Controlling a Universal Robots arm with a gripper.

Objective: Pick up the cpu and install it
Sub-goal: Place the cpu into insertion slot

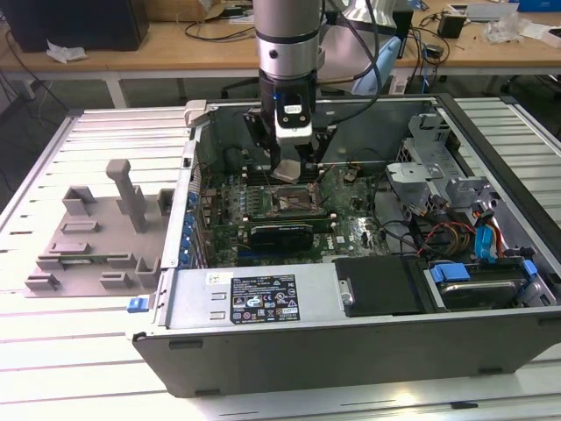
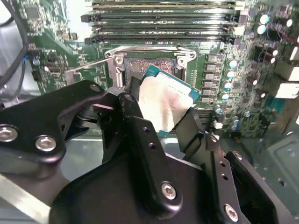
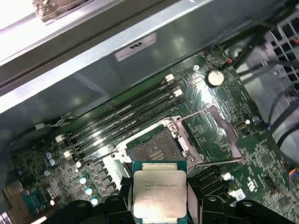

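Note:
The cpu (image 3: 159, 192) is a flat square chip with a silvery top and a teal rim, and my gripper (image 3: 159, 200) is shut on it by two opposite edges. In the second wrist view the cpu (image 2: 164, 100) shows between the black fingers (image 2: 192, 133), tilted above the board. The open motherboard socket (image 3: 156, 151) lies just below and ahead of the chip, with its metal frame and lever swung open. In the exterior view my gripper (image 1: 289, 167) hangs inside the computer case, a little above the socket (image 1: 291, 200).
The open computer case (image 1: 263, 303) lies on a white slatted table. Memory slots (image 3: 124, 116) run beside the socket. A grey plastic tray (image 1: 92, 237) with moulded blocks sits on the exterior view's left. Cables and a drive cage (image 1: 456, 202) stand on the exterior view's right.

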